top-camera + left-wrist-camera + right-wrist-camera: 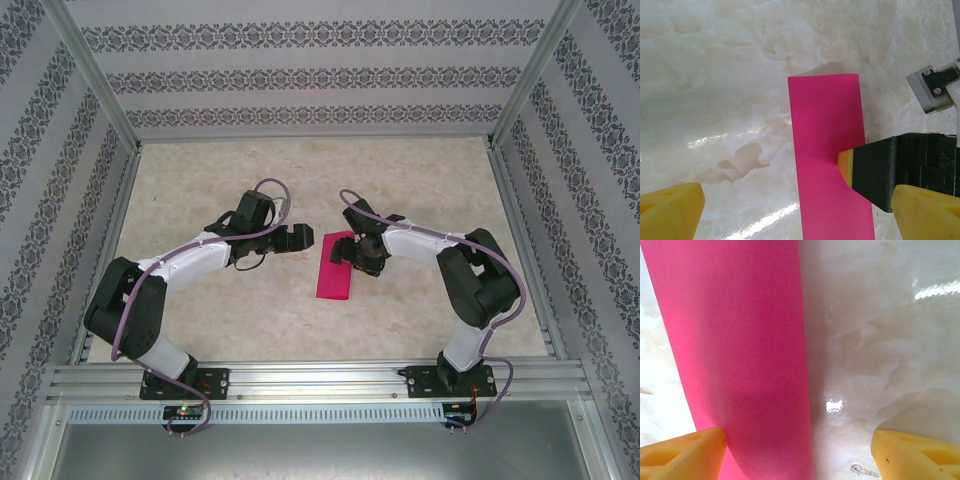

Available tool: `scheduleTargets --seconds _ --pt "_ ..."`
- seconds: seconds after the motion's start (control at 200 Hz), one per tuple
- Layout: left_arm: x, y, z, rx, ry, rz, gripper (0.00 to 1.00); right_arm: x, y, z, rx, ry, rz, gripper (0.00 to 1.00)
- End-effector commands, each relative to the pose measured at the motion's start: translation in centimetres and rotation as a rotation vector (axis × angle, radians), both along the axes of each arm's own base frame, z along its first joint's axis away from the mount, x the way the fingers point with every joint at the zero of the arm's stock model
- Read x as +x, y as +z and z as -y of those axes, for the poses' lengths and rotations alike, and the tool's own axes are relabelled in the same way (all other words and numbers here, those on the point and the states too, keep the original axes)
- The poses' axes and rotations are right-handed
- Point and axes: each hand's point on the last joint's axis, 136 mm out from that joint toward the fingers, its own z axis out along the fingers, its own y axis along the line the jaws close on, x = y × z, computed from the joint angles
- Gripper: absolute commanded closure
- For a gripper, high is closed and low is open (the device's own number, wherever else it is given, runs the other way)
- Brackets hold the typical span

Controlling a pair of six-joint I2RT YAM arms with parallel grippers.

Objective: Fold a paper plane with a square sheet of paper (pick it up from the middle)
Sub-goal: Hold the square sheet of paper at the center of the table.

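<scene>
Top external: pink sheet (335, 266) lies flat on the marble tabletop (240, 180) between the two arms. It is folded to a narrow oblong, long side running away from the bases. Left pincer (305, 240) sits just left of the sheet's far end, apart from it. Right pincer (357, 256) sits at the sheet's far right edge.

Left wrist: left pincer's yellow fingertips (671, 210) are spread wide, gripping nothing, with the sheet lying flat below. One yellow pad (846, 162) of the right pincer is over the sheet, in from its right edge.

Right wrist: right pincer's fingertips (682, 455) are also wide apart, gripping nothing. One is over the sheet; the other stands over bare marble.
</scene>
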Motion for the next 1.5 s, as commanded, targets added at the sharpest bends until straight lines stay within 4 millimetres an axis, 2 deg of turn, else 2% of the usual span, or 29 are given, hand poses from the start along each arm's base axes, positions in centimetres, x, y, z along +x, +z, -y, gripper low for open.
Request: scheduleTargets --seconds 0.0,0.2,0.32,0.38,0.52,0.599,0.684,0.974,1.494 --pt "0.3 0.7 1.0 -0.026 -0.020 0.022 0.04 -1.2 -3.3 1.0 -0.093 0.026 -0.056 0.20" --pt "0.3 0.6 1.4 -0.036 -0.033 0.015 0.09 -1.5 -3.8 1.2 -0.097 0.008 -0.067 0.20" --pt "0.2 0.2 1.5 -0.036 -0.036 -0.006 0.18 -1.6 -4.1 1.4 -0.115 0.017 -0.076 0.21" --pt "0.1 -0.2 1.6 -0.030 -0.040 -0.026 0.28 -1.7 -4.2 1.6 -0.121 0.017 -0.078 0.21" --pt "-0.1 -1.2 2.3 -0.034 -0.045 -0.075 0.61 -1.8 -4.5 1.8 -0.134 0.014 -0.084 0.21" --pt "-0.2 -1.9 3.2 -0.042 -0.067 -0.115 0.84 -1.8 -4.6 1.9 -0.134 0.011 -0.084 0.21" --pt "-0.6 -2.6 4.5 -0.053 -0.096 -0.148 1.00 -1.8 -4.8 1.7 -0.132 0.011 -0.086 0.21" --pt "-0.8 -4.3 7.3 -0.067 -0.096 -0.223 1.00 -2.1 -5.3 1.8 -0.140 0.011 -0.098 0.21" --pt "-1.1 -7.1 8.1 -0.032 -0.088 -0.307 1.00 -2.4 -6.0 2.0 -0.150 0.007 -0.111 0.21"
